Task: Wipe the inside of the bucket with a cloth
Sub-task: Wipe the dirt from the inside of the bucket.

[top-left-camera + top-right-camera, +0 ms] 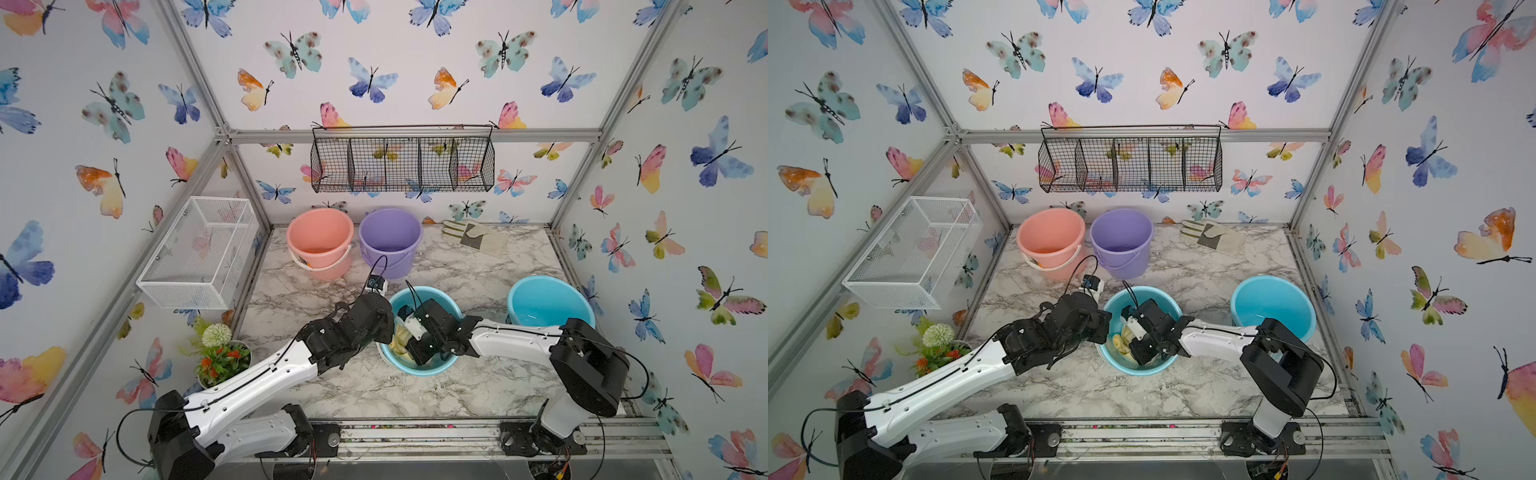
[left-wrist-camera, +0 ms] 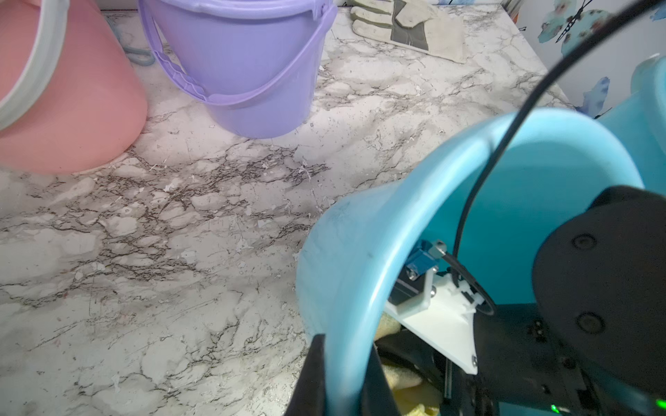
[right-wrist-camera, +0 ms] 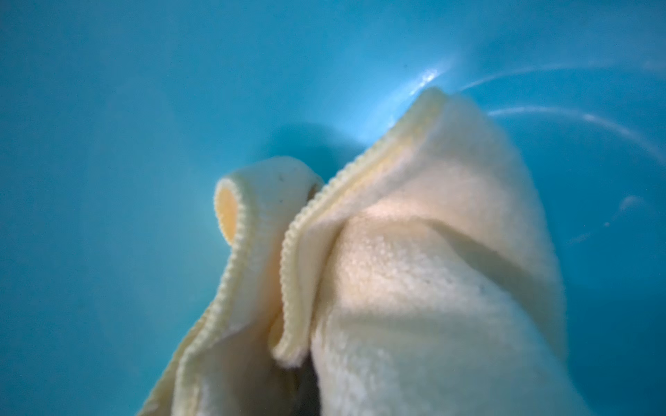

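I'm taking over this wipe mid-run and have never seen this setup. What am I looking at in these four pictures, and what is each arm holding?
Two robot arms with pincer grippers stand at a marble table. Two pictures look down from overhead; the other two come from cameras on the wrists. The left gripper is clamped on the rim of the near blue bucket. The right gripper is inside it, shut on the yellow cloth. Also on the table: a second blue bucket, a pink bucket, a purple bucket and a work glove.
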You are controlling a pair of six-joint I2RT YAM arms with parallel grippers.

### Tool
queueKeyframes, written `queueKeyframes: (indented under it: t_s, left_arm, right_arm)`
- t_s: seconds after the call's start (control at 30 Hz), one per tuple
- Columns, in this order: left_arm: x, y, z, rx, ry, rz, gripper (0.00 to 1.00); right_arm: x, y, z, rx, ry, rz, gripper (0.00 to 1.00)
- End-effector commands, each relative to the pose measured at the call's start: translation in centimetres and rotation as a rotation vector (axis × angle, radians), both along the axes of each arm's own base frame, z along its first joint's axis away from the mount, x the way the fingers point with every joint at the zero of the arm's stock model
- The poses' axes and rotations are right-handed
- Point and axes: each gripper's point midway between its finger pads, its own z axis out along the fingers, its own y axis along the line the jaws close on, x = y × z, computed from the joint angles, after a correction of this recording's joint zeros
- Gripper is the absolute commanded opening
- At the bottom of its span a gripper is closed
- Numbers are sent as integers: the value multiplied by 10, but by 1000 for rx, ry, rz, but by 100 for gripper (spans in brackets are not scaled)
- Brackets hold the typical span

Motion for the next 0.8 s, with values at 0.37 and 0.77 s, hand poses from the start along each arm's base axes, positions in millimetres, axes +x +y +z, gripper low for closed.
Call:
queueKeyframes:
  t_s: [0.37, 0.77]
  left_arm:
    - [5, 5, 9, -31, -30, 43, 0]
    - [2, 7, 12, -54, -29, 51, 0]
  right_arm:
    - [41, 53, 46, 358, -274, -20, 2]
    - [132, 5, 50, 6, -757, -314, 2]
